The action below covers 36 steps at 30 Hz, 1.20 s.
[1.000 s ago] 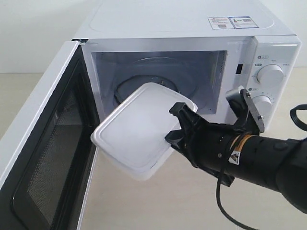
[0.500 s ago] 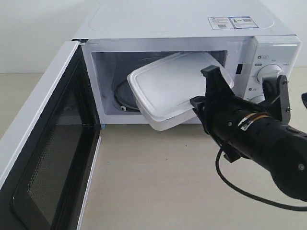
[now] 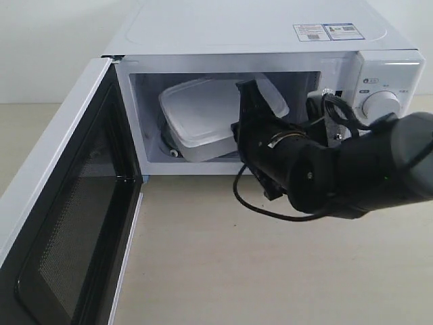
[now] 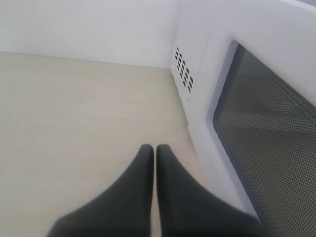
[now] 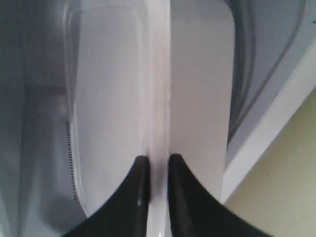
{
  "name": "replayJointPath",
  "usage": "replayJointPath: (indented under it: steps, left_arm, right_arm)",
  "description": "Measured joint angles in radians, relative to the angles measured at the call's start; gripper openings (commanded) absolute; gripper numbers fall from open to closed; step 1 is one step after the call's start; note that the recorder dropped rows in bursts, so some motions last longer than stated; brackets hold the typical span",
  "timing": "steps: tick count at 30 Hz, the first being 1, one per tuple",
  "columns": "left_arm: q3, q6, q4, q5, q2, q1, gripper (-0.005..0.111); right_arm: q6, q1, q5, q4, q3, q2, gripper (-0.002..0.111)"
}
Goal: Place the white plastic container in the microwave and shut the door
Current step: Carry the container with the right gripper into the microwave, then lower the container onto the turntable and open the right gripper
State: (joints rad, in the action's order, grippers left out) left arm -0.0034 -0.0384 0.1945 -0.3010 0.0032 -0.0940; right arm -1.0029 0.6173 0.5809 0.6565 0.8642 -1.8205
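The white plastic container (image 3: pixel 203 115) sits tilted inside the open microwave (image 3: pixel 270 47), over the glass turntable. My right gripper (image 3: pixel 245 112) is shut on the container's rim; in the right wrist view the black fingertips (image 5: pixel 139 173) pinch the rim of the white plastic container (image 5: pixel 108 98), with the gripper (image 5: pixel 155 165) reaching into the cavity. The door (image 3: pixel 61 203) stands swung wide open on the left, mesh inner face showing. My left gripper (image 4: pixel 150 150) is shut on nothing, beside the door's outer face (image 4: pixel 266 123); it does not show in the exterior view.
Two round dials (image 3: pixel 380 105) sit on the microwave's right panel, the lower one hidden behind my right arm. A black cable (image 3: pixel 260 203) loops under that arm above the beige tabletop (image 3: pixel 223 271). A white wall (image 4: pixel 89 29) stands behind.
My right gripper has carried the container from in front of the opening up and into the cavity, and the arm has swung in towards the microwave.
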Motion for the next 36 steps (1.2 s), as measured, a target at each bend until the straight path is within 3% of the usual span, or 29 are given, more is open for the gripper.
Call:
replayJointPath:
  steps: [6, 14, 17, 22, 23, 25, 26, 30, 36]
  left_arm:
    - [0.000, 0.000, 0.000, 0.000, 0.000, 0.000, 0.004]
    - [0.000, 0.000, 0.000, 0.000, 0.000, 0.000, 0.004]
    - [0.000, 0.000, 0.000, 0.000, 0.000, 0.000, 0.004]
    - [0.000, 0.000, 0.000, 0.000, 0.000, 0.000, 0.004]
    - [0.000, 0.000, 0.000, 0.000, 0.000, 0.000, 0.004]
    - [0.000, 0.000, 0.000, 0.000, 0.000, 0.000, 0.004]
    - [0.000, 0.000, 0.000, 0.000, 0.000, 0.000, 0.004]
    - [0.000, 0.000, 0.000, 0.000, 0.000, 0.000, 0.004]
    - [0.000, 0.000, 0.000, 0.000, 0.000, 0.000, 0.004]
  right_arm:
    - [-0.002, -0.013, 0.000, 0.037, 0.155, -0.098, 0.000]
    - [0.011, -0.031, 0.004, 0.073, 0.176, -0.146, 0.001]
    - [0.028, -0.034, 0.004, 0.075, 0.176, -0.149, 0.012]
    - [0.052, -0.036, 0.010, 0.075, 0.180, -0.151, 0.044]
    - [0.054, -0.036, 0.011, 0.075, 0.180, -0.151, 0.045]
    - [0.059, -0.036, 0.015, 0.075, 0.180, -0.151, 0.037]
    - [0.061, -0.036, 0.015, 0.075, 0.180, -0.151, 0.027]
    - [0.064, -0.036, -0.017, 0.030, 0.180, -0.138, 0.002]
    - [0.250, -0.036, -0.188, -0.314, 0.172, -0.077, 0.000]
